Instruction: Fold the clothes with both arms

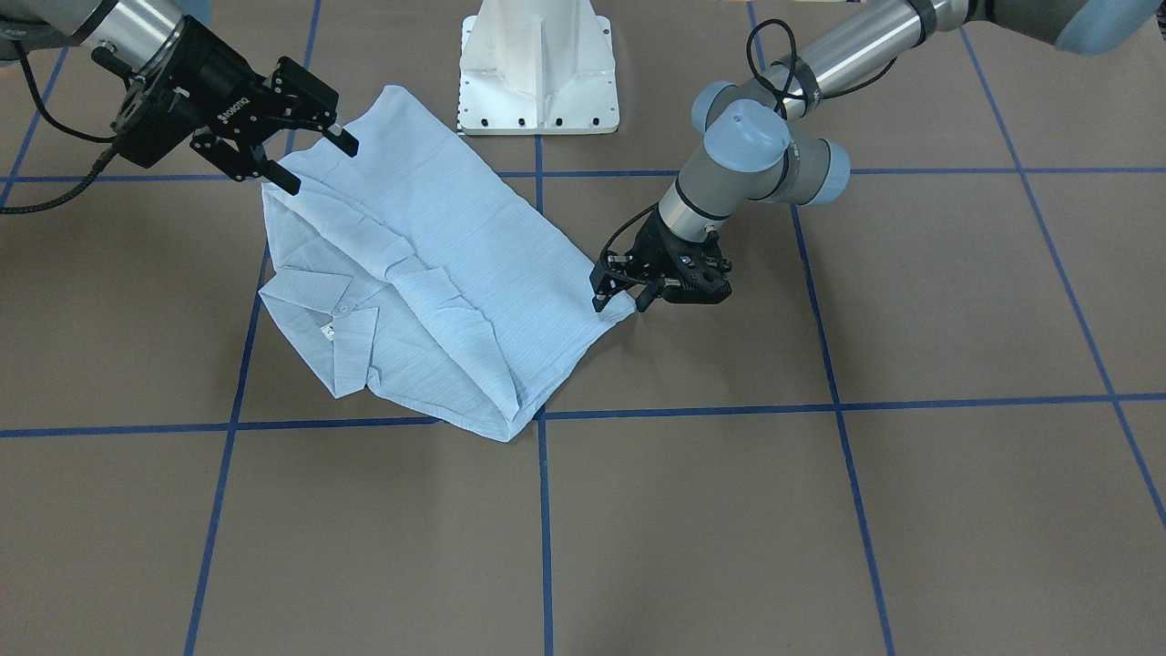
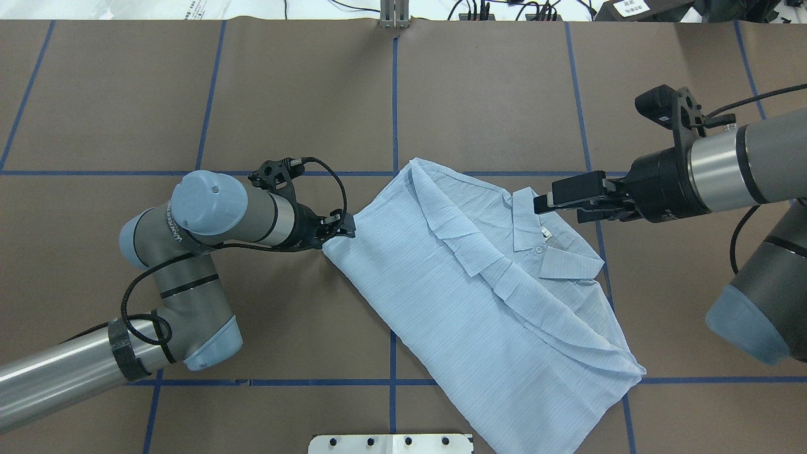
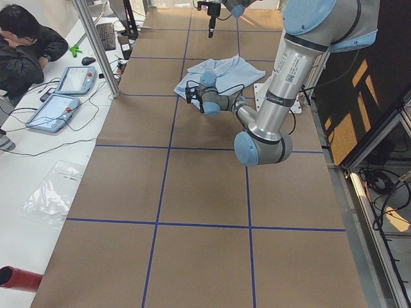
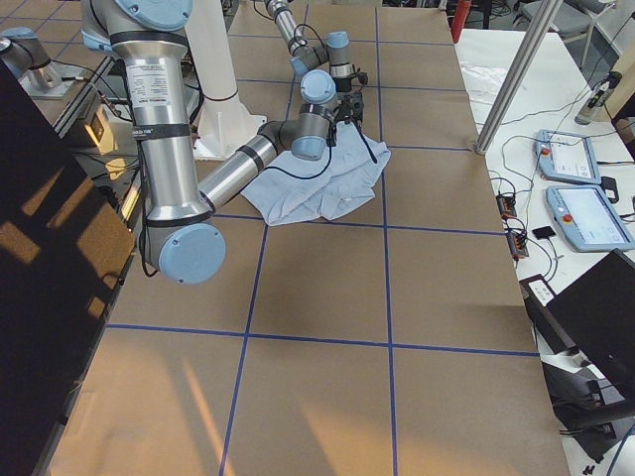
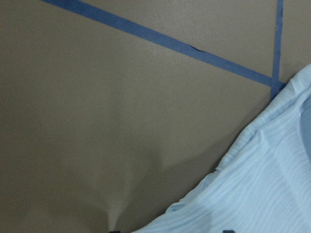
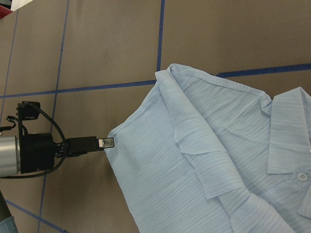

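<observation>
The near right arm (image 4: 164, 129) drops from the upper left, bends at a light-blue elbow cap and reaches across the brown table (image 4: 397, 288) to a light-blue shirt (image 4: 322, 183), which lies crumpled on a blue tape line (image 4: 327, 339). The right gripper (image 4: 351, 111) hangs at the shirt's far edge; how its fingers stand cannot be told here. The small left arm (image 4: 296, 45) shows beyond it. A white pedestal (image 4: 213, 79) stands behind the near arm. On the white side table (image 4: 496, 50) lie two blue-framed tablets (image 4: 571, 156) among cables, beside a silver post (image 4: 511, 74).
</observation>
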Robot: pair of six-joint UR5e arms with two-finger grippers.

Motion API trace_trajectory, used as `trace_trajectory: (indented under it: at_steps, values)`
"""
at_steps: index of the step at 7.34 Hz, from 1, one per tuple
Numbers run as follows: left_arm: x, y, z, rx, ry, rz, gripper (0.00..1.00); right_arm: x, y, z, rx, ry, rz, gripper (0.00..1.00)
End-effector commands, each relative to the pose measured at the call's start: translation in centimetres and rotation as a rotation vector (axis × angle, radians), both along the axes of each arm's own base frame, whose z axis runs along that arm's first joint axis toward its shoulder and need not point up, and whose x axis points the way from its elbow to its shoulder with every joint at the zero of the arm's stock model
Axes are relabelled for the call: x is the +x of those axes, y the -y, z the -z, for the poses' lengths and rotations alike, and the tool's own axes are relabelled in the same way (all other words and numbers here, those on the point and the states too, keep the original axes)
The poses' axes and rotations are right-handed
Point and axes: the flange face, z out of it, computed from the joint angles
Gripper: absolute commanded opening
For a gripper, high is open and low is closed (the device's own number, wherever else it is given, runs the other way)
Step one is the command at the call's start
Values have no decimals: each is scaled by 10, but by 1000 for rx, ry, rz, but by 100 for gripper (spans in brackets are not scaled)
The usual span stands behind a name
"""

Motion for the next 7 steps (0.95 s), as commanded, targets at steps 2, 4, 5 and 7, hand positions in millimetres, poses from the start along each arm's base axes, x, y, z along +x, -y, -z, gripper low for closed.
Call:
trace_trajectory:
  at_steps: [2,4,5,7]
  values:
    - [1,-1,1,-1,-2,-2,60,1,1,0,-1,0,-1,100]
    - [0,0,4,2,-6,0,15,2,1,-2,-3,-2,-3,100]
    - [-2,0,6,-1,-9,3,0,3,2,-2,-2,-2,-6,100]
    - [-20,-9,36,-13,8,2,0,5,4,-2,-4,-4,-10,100]
